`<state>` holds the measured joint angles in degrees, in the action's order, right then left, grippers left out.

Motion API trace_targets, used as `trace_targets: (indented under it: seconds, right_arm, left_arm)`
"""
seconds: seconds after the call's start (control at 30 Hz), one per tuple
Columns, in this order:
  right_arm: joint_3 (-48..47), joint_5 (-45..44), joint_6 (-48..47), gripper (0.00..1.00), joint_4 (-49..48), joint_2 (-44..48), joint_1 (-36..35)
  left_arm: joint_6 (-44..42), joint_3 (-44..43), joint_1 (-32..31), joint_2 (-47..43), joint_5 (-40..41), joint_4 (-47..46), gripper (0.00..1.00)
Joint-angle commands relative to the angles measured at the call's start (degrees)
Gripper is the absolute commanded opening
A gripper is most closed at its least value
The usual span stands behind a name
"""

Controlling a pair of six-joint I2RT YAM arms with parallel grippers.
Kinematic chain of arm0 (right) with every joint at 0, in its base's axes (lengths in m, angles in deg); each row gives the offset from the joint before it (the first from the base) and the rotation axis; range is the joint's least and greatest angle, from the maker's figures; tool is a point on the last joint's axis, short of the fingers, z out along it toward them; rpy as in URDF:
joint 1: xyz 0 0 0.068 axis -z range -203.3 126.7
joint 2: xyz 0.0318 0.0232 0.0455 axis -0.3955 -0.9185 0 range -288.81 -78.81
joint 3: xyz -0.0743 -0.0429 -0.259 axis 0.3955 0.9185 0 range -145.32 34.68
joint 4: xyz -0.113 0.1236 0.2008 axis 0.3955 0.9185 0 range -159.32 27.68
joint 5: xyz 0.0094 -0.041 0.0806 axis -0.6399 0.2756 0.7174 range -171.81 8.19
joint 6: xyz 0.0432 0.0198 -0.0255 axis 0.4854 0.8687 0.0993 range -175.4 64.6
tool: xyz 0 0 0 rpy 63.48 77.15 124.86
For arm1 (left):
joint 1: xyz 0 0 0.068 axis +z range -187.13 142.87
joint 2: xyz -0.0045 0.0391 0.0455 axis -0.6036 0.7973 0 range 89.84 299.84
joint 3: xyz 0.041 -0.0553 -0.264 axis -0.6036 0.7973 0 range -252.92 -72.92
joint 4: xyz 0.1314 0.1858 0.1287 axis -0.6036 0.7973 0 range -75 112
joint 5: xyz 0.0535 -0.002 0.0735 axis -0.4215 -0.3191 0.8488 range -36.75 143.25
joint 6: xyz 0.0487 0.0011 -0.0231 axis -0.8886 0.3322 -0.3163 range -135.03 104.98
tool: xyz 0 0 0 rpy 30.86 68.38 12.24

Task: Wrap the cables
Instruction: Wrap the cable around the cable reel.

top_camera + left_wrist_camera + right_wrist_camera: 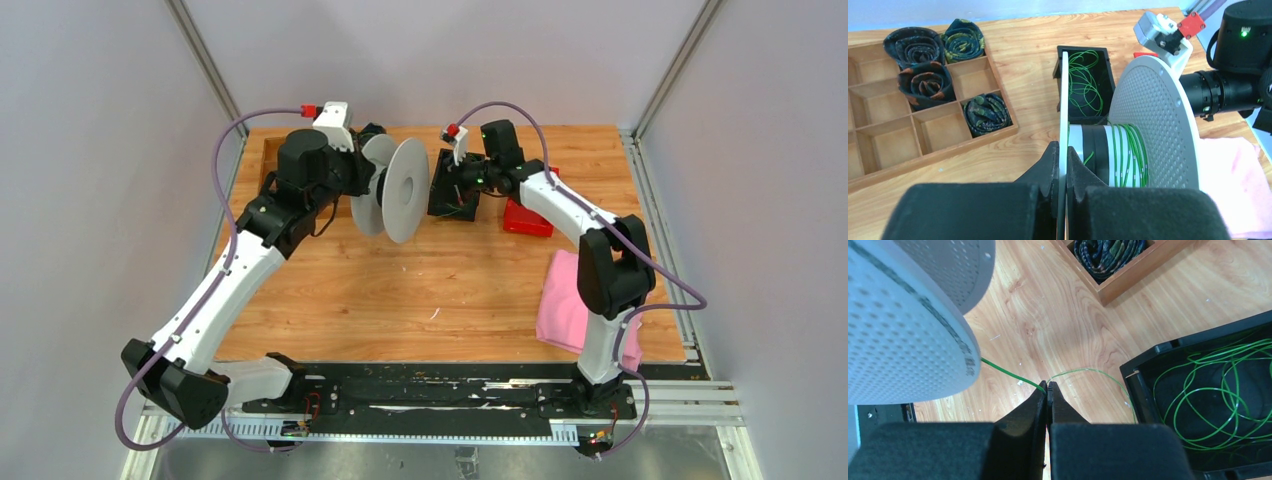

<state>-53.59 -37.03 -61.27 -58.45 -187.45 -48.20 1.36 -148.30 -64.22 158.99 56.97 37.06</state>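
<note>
A grey spool (403,188) is held above the table by my left gripper (1063,152), which is shut on the spool's near flange (1063,115). Several turns of thin green cable (1128,155) lie wound on the spool's core. More green cable loops (1084,82) lie in a black box (1105,62), which also shows in the right wrist view (1143,367). My right gripper (1047,386) is shut on the green cable (1008,371) between the spool (908,320) and the box, just right of the spool in the top view (462,172).
A wooden divided tray (878,150) at the back left holds several dark rolled neckties (923,82). A red block (527,218) lies by the right arm. A pink cloth (563,300) lies at the right front.
</note>
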Motion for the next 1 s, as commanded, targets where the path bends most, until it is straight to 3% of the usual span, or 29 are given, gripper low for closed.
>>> trace_targets:
  seconds: [0.0, 0.5, 0.97]
  right_arm:
    - [3.6, 0.3, 2.3, 0.01, -1.8, 1.4, 1.6]
    - [16.2, 4.2, 11.3, 0.01, -13.9, 2.7, 0.3]
    - [22.4, 4.2, 15.2, 0.01, -16.9, 7.0, -8.8]
  left_arm:
    - [3.5, -4.8, 1.4, -2.6, 2.1, -4.4, 0.00]
    - [12.0, -9.3, 6.1, -0.5, 10.5, 0.7, 0.00]
    - [14.6, -8.8, 6.1, 1.9, 17.7, 0.7, 0.00]
